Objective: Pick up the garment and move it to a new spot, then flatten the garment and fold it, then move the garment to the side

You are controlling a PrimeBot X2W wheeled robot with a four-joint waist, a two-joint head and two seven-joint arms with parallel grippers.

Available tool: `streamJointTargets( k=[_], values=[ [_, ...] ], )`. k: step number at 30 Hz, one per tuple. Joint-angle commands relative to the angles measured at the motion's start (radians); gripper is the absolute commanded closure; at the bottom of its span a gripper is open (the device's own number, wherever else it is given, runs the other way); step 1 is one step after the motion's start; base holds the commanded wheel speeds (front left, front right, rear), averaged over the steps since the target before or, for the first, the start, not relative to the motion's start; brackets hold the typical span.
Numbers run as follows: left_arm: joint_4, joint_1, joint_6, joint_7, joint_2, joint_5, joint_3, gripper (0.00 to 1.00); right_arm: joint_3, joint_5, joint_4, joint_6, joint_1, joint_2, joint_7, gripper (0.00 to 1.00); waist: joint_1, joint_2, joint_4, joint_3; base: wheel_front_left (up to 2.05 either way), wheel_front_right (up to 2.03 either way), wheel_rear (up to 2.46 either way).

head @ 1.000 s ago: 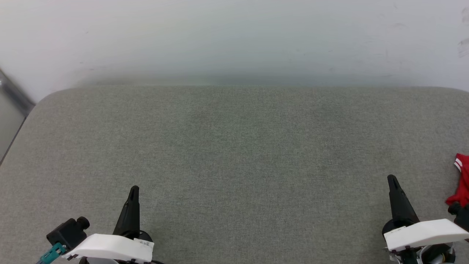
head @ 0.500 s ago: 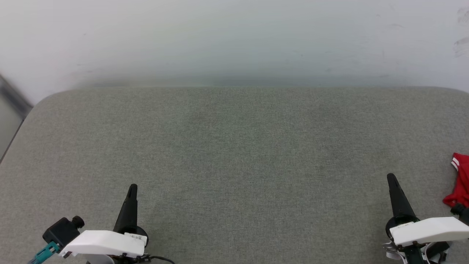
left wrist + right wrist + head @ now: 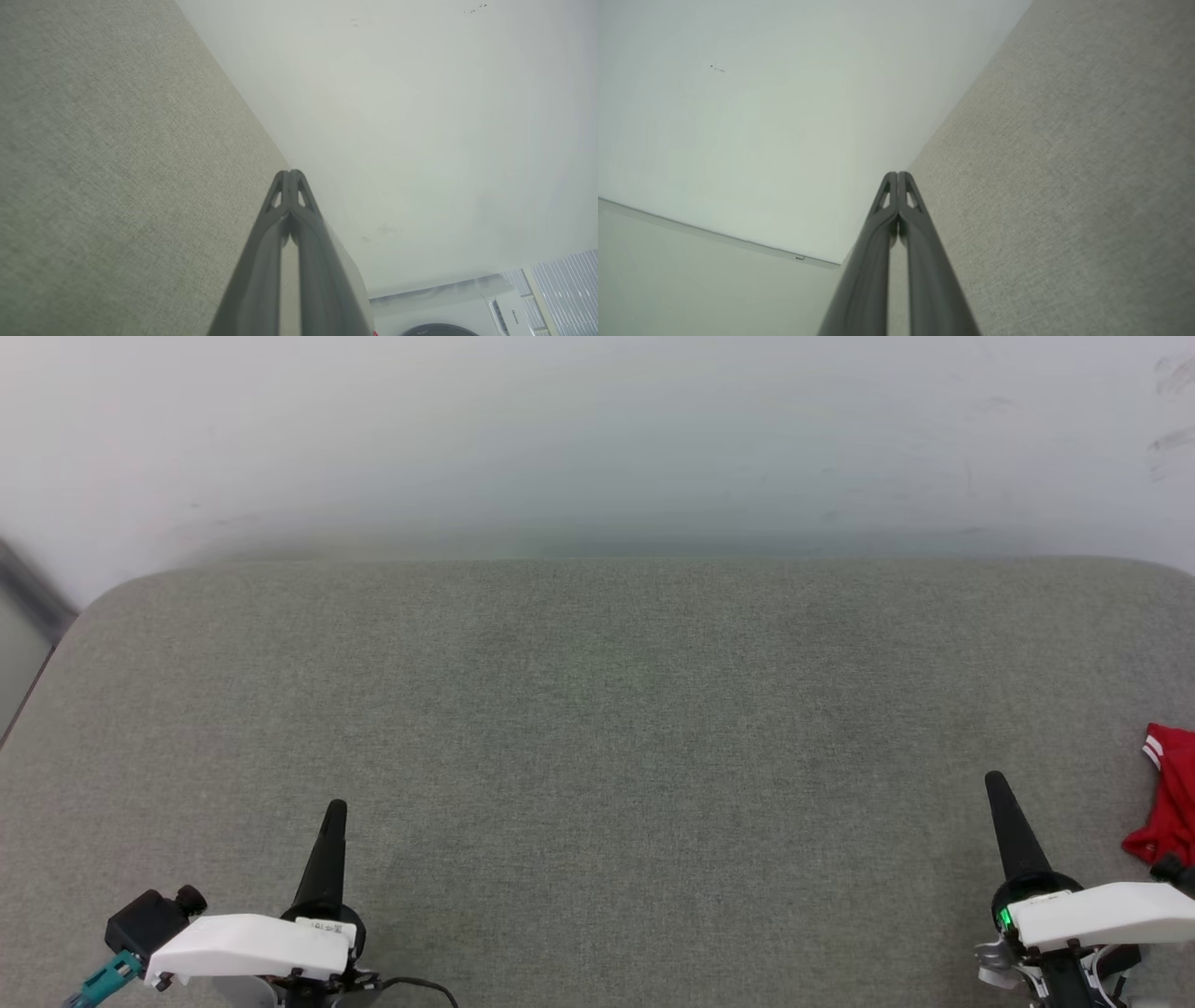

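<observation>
A small part of the red garment (image 3: 1171, 803) with white striped trim shows at the right edge of the head view, lying on the grey fabric surface (image 3: 597, 728). My right gripper (image 3: 995, 782) is shut and empty, a short way left of the garment. At the lower left my left gripper (image 3: 335, 809) is shut and empty too, far from the garment. The left wrist view has the left gripper (image 3: 289, 173) with tips pressed together over the grey surface (image 3: 117, 163). In the right wrist view the right gripper (image 3: 898, 175) is likewise closed tip to tip.
A pale wall (image 3: 597, 429) rises behind the grey surface's far edge. The surface's rounded left corner (image 3: 103, 602) borders a gap at the far left. A white washing machine (image 3: 448, 312) sits in the bottom right of the left wrist view.
The whole head view has shifted slightly, so the camera moved. Both grippers sit a little higher in it and stay shut; the garment lies as before.
</observation>
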Motion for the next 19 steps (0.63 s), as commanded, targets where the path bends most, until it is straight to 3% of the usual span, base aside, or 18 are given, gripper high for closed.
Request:
streamJointTargets(
  k=[1, 19],
  values=[
    [-0.005, -0.026, -0.003, 0.007, 0.004, -0.023, 0.004, 1.00, -0.004, 0.025, -0.005, 0.000, -0.020, 0.002, 0.004, 1.00, 0.0000, -0.0001, -0.001, 0.000, 0.00, 0.00, 0.00],
    [0.018, -0.045, -0.003, 0.053, 0.003, -0.188, 0.021, 1.00, -0.010, 0.193, 0.017, 0.000, -0.032, 0.002, 0.037, 1.00, 0.0000, -0.0001, -0.011, -0.005, 0.00, 0.00, 0.00]
  ],
)
